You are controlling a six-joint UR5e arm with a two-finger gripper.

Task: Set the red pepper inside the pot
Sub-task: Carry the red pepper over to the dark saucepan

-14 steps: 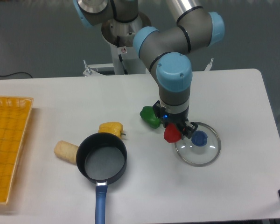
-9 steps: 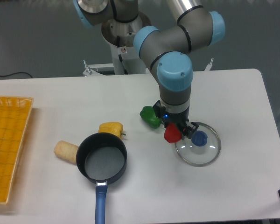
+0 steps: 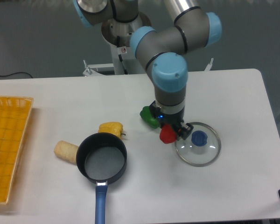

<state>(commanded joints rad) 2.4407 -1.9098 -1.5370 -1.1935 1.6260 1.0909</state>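
The small glossy red pepper (image 3: 168,135) hangs well above the table, right of centre, with my gripper (image 3: 171,131) shut on it from above. The pot (image 3: 102,157), a black saucepan with a grey inside and a long blue handle, stands empty at the front centre, well to the left of the pepper. My arm comes down from the back and hides the top of the pepper.
A green pepper (image 3: 150,116) lies just behind the gripper. A yellow pepper (image 3: 111,128) and a pale bread roll (image 3: 66,151) sit by the pot. A glass lid with a blue knob (image 3: 198,144) lies to the right. An orange basket (image 3: 4,147) fills the left edge.
The gripper has shifted slightly left with the red pepper, away from the glass lid. Nothing else has moved.
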